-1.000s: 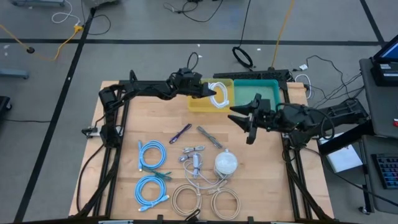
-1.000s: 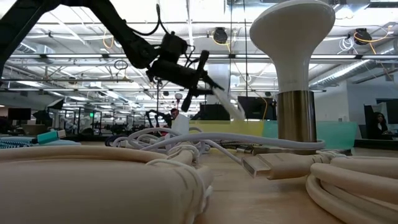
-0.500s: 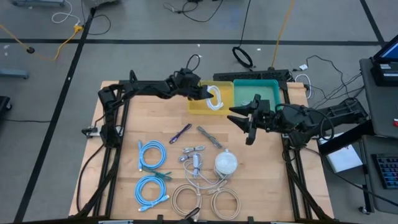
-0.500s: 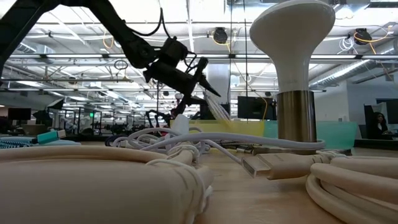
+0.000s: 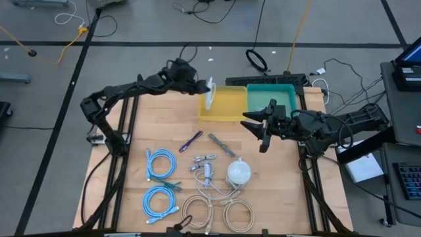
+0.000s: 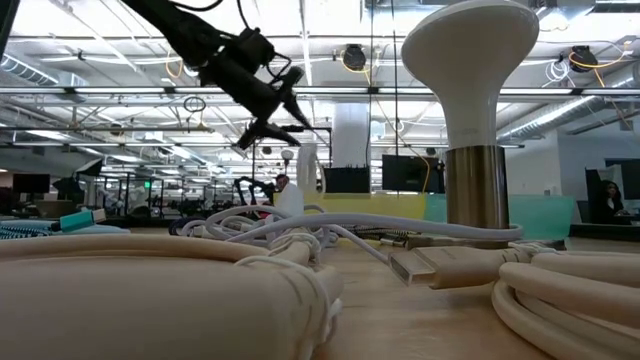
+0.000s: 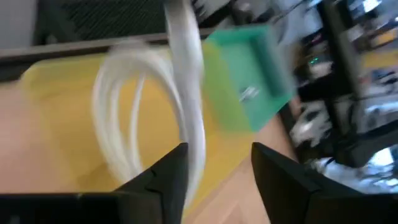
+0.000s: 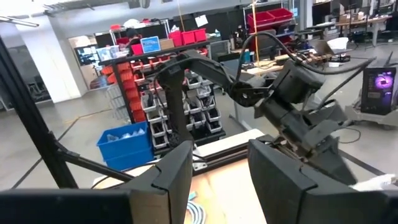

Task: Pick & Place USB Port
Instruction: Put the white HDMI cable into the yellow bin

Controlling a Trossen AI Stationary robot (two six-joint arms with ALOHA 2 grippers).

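A white coiled cable (image 5: 210, 94) stands on edge at the left rim of the yellow bin (image 5: 230, 113), which sits at the table's far side beside a green bin (image 5: 271, 99). In the left wrist view the cable (image 7: 186, 93) shows as a blurred loop over the yellow bin (image 7: 56, 124). My left gripper (image 5: 202, 86) is open just left of the cable and above it, its fingers (image 7: 163, 180) apart. My right gripper (image 5: 254, 128) hovers open near the green bin's near edge, holding nothing. My left gripper stands open with the white cable's loop (image 7: 194, 168) right in front of its fingers. Blur hides the spot, so I cannot tell whether a finger still touches the cable.
On the near half of the table lie two blue coiled cables (image 5: 160, 163), beige coils (image 5: 217, 212), a white mushroom-shaped object (image 5: 239, 172), small white adapters (image 5: 205, 161), a purple stick (image 5: 191, 140) and a grey cable end (image 5: 222, 145). Bare wood lies between these and the bins.
My left gripper has opened, risen and drawn back from over the yellow bin toward the table's far left, tipping upward. The white cable, carried in its fingers before, now stands at the bin's left rim. My right arm has kept still.
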